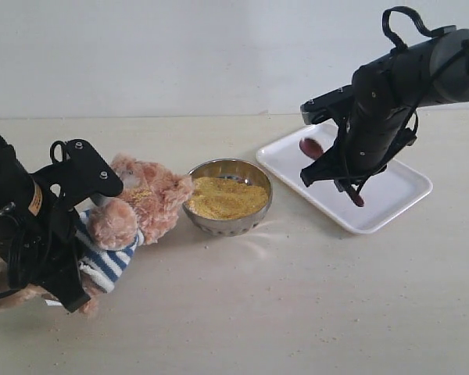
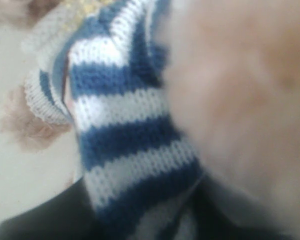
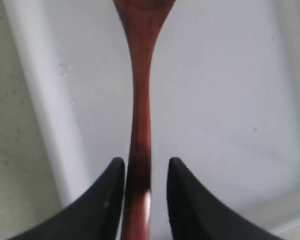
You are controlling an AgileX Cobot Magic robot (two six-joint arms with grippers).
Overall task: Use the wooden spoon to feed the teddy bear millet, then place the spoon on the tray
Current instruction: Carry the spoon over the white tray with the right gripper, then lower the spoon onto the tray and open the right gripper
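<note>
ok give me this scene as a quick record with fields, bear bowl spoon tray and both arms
teddy bear: tilted, head next to the steel bowl
millet: heaped in the steel bowl
tray: white, on the table right of the bowl
wooden spoon: over the tray, handle between two dark fingers
left gripper: closed on the bear's striped shirt
right gripper: open, gap showing beside the spoon handle
</note>
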